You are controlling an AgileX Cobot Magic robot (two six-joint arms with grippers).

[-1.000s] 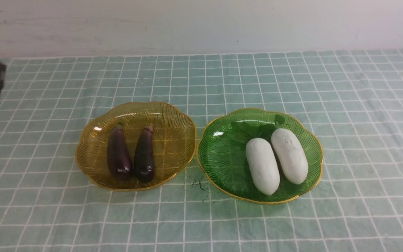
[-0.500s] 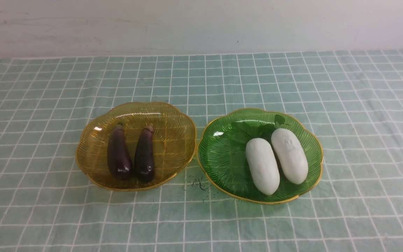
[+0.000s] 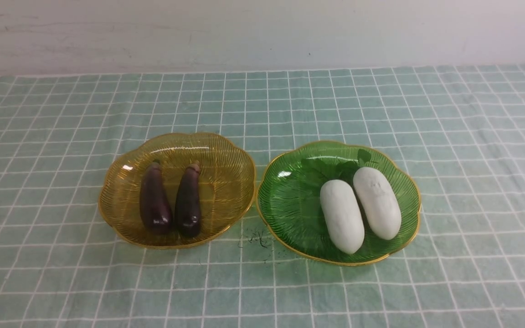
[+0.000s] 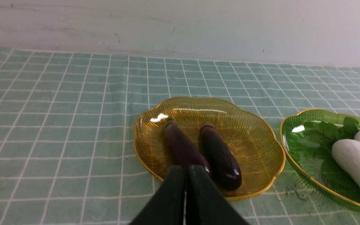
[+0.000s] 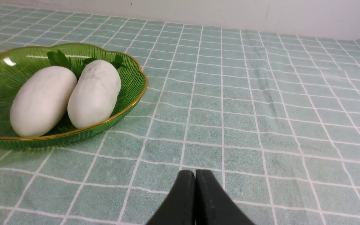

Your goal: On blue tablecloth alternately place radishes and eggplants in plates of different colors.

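Pale wall backs the blue tablecloth (image 3: 381, 114) in the front view. Both eggplants (image 3: 171, 200) lie side by side in the amber plate (image 3: 226, 150) and both radishes (image 3: 360, 207) lie touching in the green plate (image 3: 290, 214), the plates nearly rim to rim. Sorting looks finished; nothing seems left but to keep the arms clear.

Left wrist view: the left gripper (image 4: 185, 175) has its jaws pressed together, empty, high above the table and well away from the amber plate and its eggplants.

Right wrist view: the right gripper (image 5: 195, 179) is likewise closed on nothing, over bare cloth, well apart from the green plate and its radishes.
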